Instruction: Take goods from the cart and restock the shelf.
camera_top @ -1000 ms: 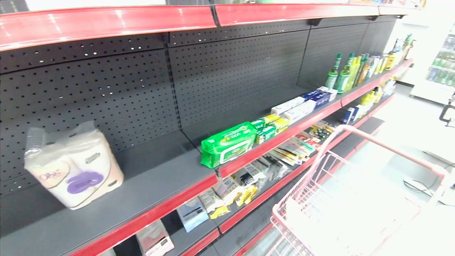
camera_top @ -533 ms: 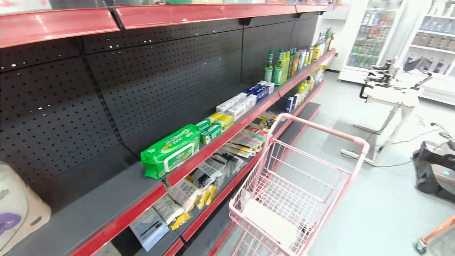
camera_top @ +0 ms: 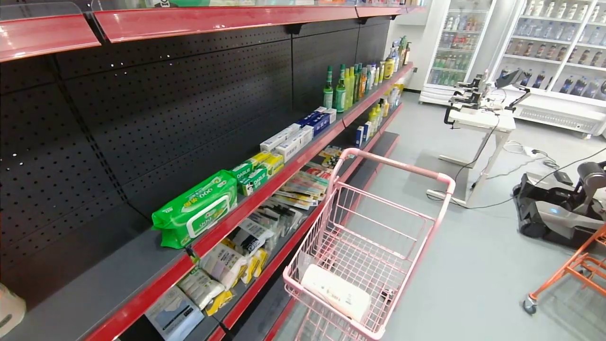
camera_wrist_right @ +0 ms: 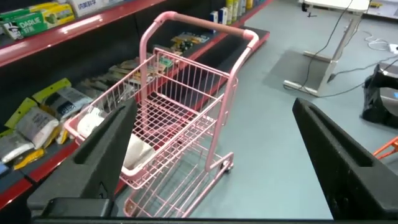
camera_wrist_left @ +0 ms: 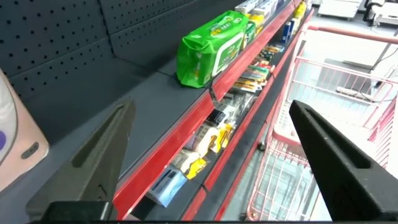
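Left gripper (camera_wrist_left: 211,107): jaws wide open, nothing between them. It hangs over the front edge of the shelf (camera_top: 118,279), touching nothing.
Right gripper (camera_wrist_right: 214,106): also wide open and empty, above the floor just right of the pink cart (camera_top: 393,166), no contact.
A white paper roll pack (camera_top: 336,298) lies on its side at the near end of the cart basket. It's the only item I can make out in there.
On the shelf, a green wipes pack (camera_top: 196,208) sits at the front edge. A shelved roll pack (camera_top: 7,308) is far left, cut off by the edge of the head view.
Change over the last second: the whole head view swung right. That's the camera moving, not the goods. The shelved roll pack went from the left part of the frame to the left margin, and the cart went from partly washed out to fully visible.
My read: one pack is already placed and the robot is turning to the cart for the next pick. No grasp started. Bare shelf between the roll pack and the wipes looks like the obvious slot.
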### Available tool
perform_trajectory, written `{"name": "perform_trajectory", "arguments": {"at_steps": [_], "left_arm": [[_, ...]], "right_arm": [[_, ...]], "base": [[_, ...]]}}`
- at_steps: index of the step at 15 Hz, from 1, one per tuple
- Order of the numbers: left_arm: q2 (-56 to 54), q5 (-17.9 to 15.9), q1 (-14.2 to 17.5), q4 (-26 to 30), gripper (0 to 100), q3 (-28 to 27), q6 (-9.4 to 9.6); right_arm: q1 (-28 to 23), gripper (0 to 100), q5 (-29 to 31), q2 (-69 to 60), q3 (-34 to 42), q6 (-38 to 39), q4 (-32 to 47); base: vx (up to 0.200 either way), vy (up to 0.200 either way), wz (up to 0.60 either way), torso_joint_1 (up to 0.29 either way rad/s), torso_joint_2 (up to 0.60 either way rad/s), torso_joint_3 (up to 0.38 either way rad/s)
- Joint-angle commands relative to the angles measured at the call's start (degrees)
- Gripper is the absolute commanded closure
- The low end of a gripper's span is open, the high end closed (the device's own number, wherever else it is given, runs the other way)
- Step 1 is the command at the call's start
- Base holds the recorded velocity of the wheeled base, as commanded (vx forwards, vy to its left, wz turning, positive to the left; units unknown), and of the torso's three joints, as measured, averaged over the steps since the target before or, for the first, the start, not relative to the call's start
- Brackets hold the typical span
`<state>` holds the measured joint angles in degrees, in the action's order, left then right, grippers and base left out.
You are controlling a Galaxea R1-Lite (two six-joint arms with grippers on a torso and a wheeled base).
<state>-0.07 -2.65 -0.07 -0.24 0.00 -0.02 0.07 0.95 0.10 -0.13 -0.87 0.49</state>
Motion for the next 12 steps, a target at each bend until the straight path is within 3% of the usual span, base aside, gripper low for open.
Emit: {"name": "perform_trajectory", "arguments": {"at_steps": [1, 3, 4, 6, 7, 8, 12], "left_arm": [[0.1, 0.0, 0.0, 0.0, 0, 0.0, 0.02], [0.1, 0.0, 0.0, 0.0, 0, 0.0, 0.02], [0.1, 0.1, 0.0, 0.0, 0, 0.0, 0.02], [0.1, 0.0, 0.0, 0.0, 0, -0.1, 0.02], [0.1, 0.0, 0.0, 0.0, 0, -0.1, 0.02], [0.1, 0.0, 0.0, 0.0, 0, -0.1, 0.02], [0.1, 0.0, 0.0, 0.0, 0, 0.0, 0.02]], "right_arm": [[-0.1, 0, -0.1, 0.0, 0.0, 0.2, -0.1], [0.0, 0, -0.9, 1.7, -3.6, -0.6, -0.6], [-0.2, 0, -2.4, 15.5, -15.3, 1.0, -0.8], [0.5, 0, -2.5, 32.5, -31.8, 8.4, -2.5], [0.6, 0, -2.1, 42.8, -35.5, 4.9, -2.5], [0.4, 0, -1.7, 48.2, -34.9, -1.2, -2.5], [3.4, 0, -6.1, 79.0, -39.9, -4.4, -4.2]], "base": [[0.000, 0.000, 0.00, 0.000, 0.00, 0.000], [0.000, 0.000, 0.00, 0.000, 0.00, 0.000], [0.000, 0.000, 0.00, 0.000, 0.00, 0.000], [0.000, 0.000, 0.00, 0.000, 0.00, 0.000], [0.000, 0.000, 0.00, 0.000, 0.00, 0.000], [0.000, 0.000, 0.00, 0.000, 0.00, 0.000], [0.000, 0.000, 0.00, 0.000, 0.00, 0.000]]}}
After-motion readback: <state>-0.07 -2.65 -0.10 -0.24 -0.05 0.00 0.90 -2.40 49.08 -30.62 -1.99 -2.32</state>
